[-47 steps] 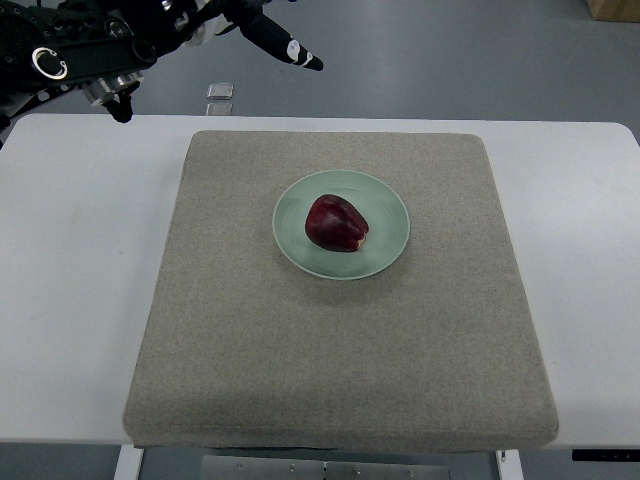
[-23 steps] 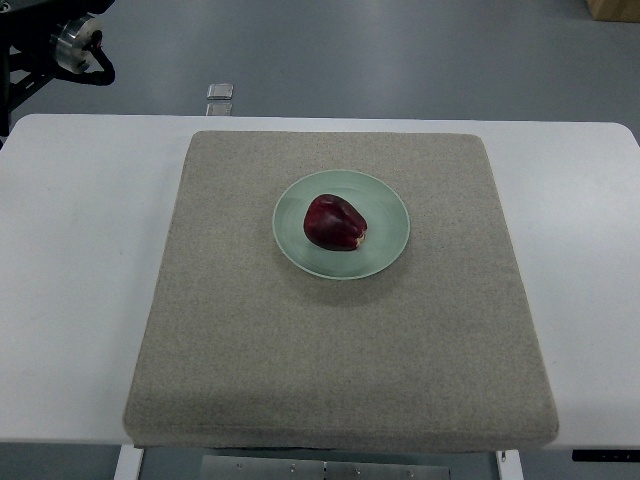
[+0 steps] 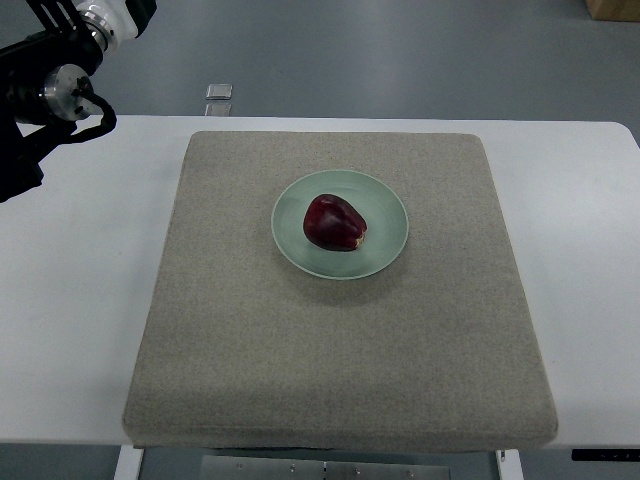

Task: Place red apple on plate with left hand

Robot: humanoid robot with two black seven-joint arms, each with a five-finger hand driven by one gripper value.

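A dark red apple [image 3: 335, 223] lies on a pale green plate [image 3: 385, 205] in the middle of a grey felt mat [image 3: 340, 350]. Nothing touches the apple. My left arm [image 3: 55, 90] shows at the top left corner, black with a silver joint, over the table's far left edge and well away from the plate. Its hand does not show clearly. My right arm is out of the picture.
The mat lies on a white table [image 3: 80, 300]. A small silver object [image 3: 219, 91] sits on the floor beyond the table's far edge. A cardboard box corner [image 3: 612, 8] shows at the top right.
My left arm has come slightly further into view at the top left corner. The apple and plate have stayed in place.
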